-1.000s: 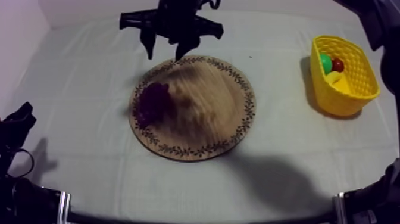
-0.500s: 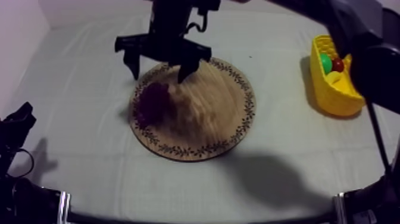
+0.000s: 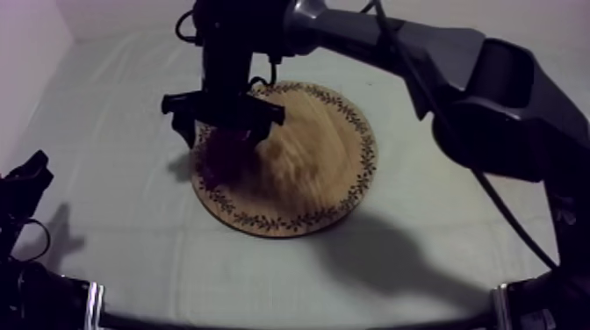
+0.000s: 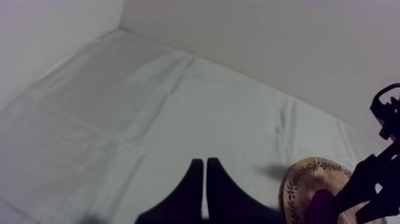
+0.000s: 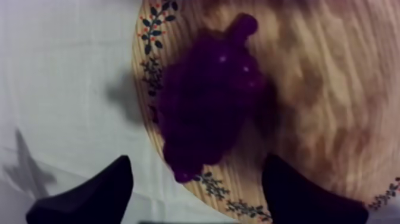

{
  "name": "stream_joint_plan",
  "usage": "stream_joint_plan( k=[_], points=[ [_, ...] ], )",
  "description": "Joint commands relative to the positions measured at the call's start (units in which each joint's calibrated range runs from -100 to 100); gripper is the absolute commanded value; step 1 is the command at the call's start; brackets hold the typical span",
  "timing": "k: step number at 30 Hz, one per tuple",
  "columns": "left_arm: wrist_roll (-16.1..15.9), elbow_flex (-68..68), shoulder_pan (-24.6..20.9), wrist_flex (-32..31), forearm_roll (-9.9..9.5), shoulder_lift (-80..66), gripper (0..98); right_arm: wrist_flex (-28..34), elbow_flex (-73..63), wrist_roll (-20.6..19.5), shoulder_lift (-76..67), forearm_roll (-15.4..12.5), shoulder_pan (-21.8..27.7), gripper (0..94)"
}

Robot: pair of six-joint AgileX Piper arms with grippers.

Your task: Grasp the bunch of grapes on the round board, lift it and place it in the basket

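Note:
The dark purple bunch of grapes (image 3: 225,160) lies on the left part of the round wooden board (image 3: 320,167). My right gripper (image 3: 224,130) hangs open just above the bunch, one finger on each side of it. In the right wrist view the grapes (image 5: 208,101) lie on the board (image 5: 324,89) close to its patterned rim, and my right gripper (image 5: 196,159) straddles them without touching. My left gripper (image 3: 26,175) rests low at the table's left. The left wrist view has my left gripper (image 4: 205,162) shut as a narrow wedge over bare cloth.
My right arm (image 3: 421,53) reaches in from the upper right across the table's far side. From the left wrist, the board (image 4: 300,179) and the grapes (image 4: 324,201) sit beside the other arm's gripper (image 4: 369,179). Open cloth (image 3: 105,114) lies left of the board.
My right gripper has come down from beyond the board's far edge and toward the left, to just over the grapes. Its arm now covers the basket's spot. The left arm is still.

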Motion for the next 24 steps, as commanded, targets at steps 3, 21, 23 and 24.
stream_joint_plan(
  k=[3,21,23,24],
  points=[
    [0.0,0.0,0.0,0.0,0.01,0.0,0.0,0.2,-3.6,-0.3,3.1,-0.1,0.1,62.0],
    [0.0,0.0,0.0,0.0,0.01,0.0,0.0,0.6,-10.7,-1.1,10.7,0.7,0.7,59.4],
    [0.0,0.0,0.0,0.0,0.01,0.0,0.0,0.6,-11.3,-1.0,11.3,0.9,0.7,57.1],
    [0.0,0.0,0.0,0.0,0.01,0.0,0.0,0.6,-11.5,-1.0,11.5,0.9,0.7,55.5]
  ],
)
